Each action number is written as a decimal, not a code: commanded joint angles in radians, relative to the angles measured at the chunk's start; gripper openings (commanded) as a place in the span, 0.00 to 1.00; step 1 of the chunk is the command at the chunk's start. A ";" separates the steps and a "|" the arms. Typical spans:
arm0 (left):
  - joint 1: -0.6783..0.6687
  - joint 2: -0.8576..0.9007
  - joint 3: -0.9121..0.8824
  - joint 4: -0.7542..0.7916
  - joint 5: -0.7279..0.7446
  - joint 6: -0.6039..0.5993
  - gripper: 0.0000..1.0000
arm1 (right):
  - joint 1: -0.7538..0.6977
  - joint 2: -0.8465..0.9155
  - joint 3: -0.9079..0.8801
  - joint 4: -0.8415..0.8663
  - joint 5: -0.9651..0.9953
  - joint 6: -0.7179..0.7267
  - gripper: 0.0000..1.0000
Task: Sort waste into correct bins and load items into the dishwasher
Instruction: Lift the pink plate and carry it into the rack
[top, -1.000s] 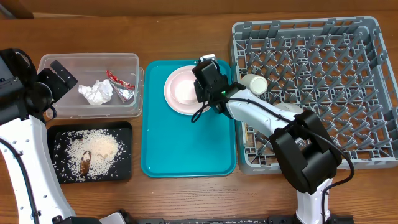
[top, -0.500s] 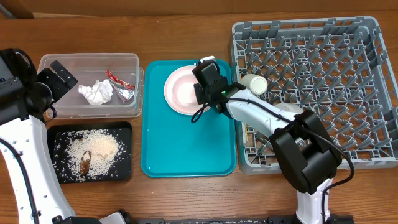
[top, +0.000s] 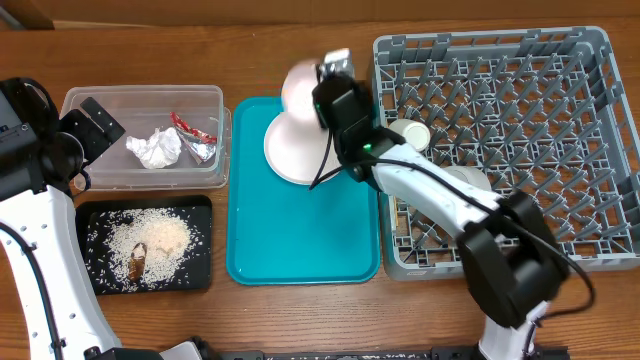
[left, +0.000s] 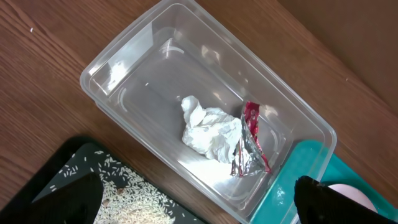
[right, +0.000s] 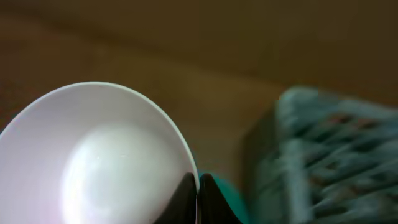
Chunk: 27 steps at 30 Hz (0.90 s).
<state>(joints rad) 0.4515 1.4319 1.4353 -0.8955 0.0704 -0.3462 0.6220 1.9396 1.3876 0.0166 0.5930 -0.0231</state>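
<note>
My right gripper (top: 322, 98) is shut on the rim of the pale pink bowl (top: 300, 85) and holds it tilted above the pale pink plate (top: 290, 148); the wrist view shows the fingers (right: 198, 186) pinching the bowl's rim (right: 93, 155). The plate lies on the teal tray (top: 300, 230). The small cream-white cup (top: 410, 134) and a white bowl (top: 468, 180) sit in the grey dish rack (top: 520, 120). My left gripper (left: 196, 205) is open above the clear tub (left: 124, 56), which holds the white tissue (left: 208, 134) and foil wrapper (left: 249, 143). The black tray (top: 145, 245) holds rice and brown scraps.
The clear tub (top: 145, 135) is at the back left, with the black tray in front of it. The teal tray lies in the middle. The dish rack fills the right side. Wooden table (top: 300, 320) runs along the front edge.
My right gripper has lifted the pink bowl off the pink plate and tilted it up toward the back. The left arm has not moved.
</note>
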 joint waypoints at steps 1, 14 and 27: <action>-0.007 0.008 0.008 0.002 0.000 -0.017 1.00 | -0.016 -0.102 0.020 0.131 0.400 -0.299 0.04; -0.007 0.008 0.008 0.002 0.000 -0.017 1.00 | -0.301 -0.102 0.020 0.297 0.638 -0.949 0.04; -0.007 0.008 0.008 0.002 0.000 -0.017 1.00 | -0.514 -0.081 0.019 -0.115 0.633 -0.806 0.04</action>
<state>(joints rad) 0.4515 1.4319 1.4349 -0.8951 0.0704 -0.3462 0.1040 1.8507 1.3994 -0.0994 1.2129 -0.8730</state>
